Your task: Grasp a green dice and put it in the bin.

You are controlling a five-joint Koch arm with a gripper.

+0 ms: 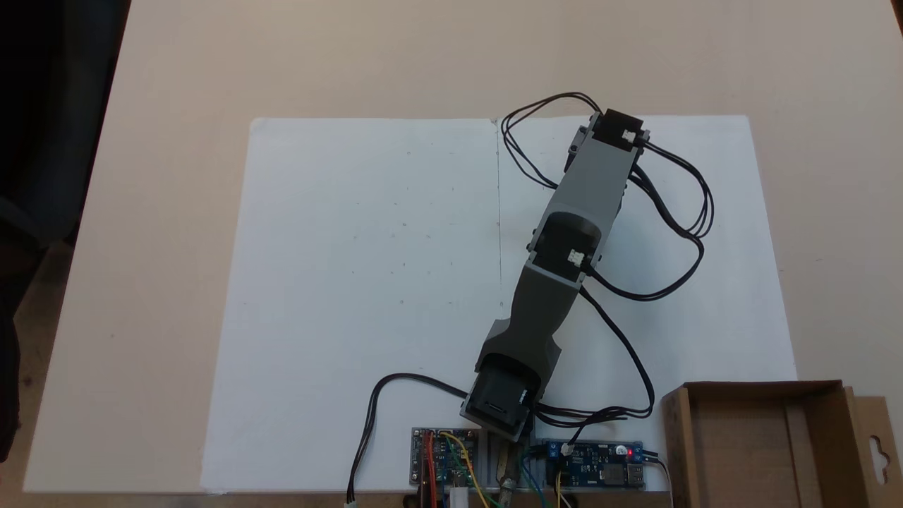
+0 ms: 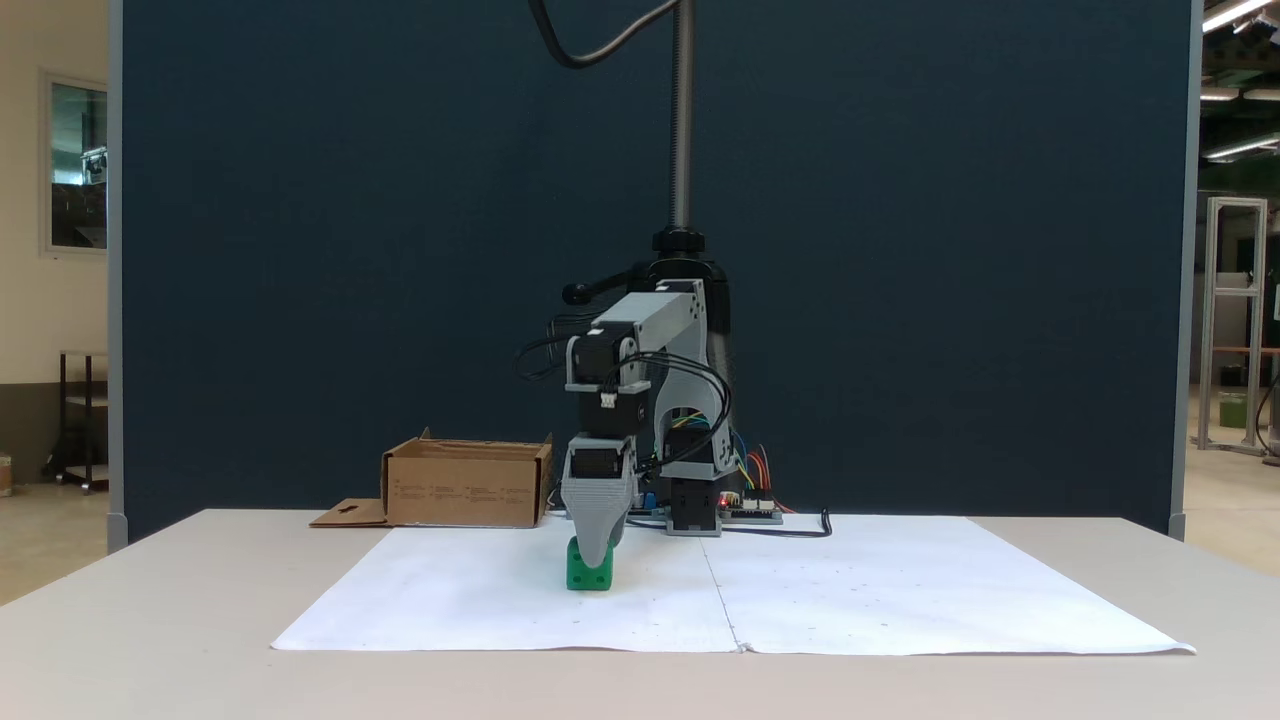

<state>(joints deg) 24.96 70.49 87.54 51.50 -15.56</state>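
Note:
The green dice [image 2: 590, 577] rests on the white paper, left of the sheet seam in a fixed view. My gripper [image 2: 596, 556] points down at a tilt with its grey tip over the dice's top half. One jaw stands behind the other, so the gap between them is hidden. From above, the arm [image 1: 564, 240] stretches up and to the right and covers the dice. The brown cardboard bin [image 1: 741, 451] sits at the lower right with its hang-hole flap [image 1: 878, 451] outward. In the other fixed view the bin [image 2: 465, 485] stands behind and left of the gripper.
Two white paper sheets [image 1: 367, 282] cover the middle of the beige table [image 1: 176, 85]. Circuit boards [image 1: 444, 455] and loose black cables [image 1: 677, 212] lie around the arm's base. A camera pole [image 2: 682, 120] rises behind the arm.

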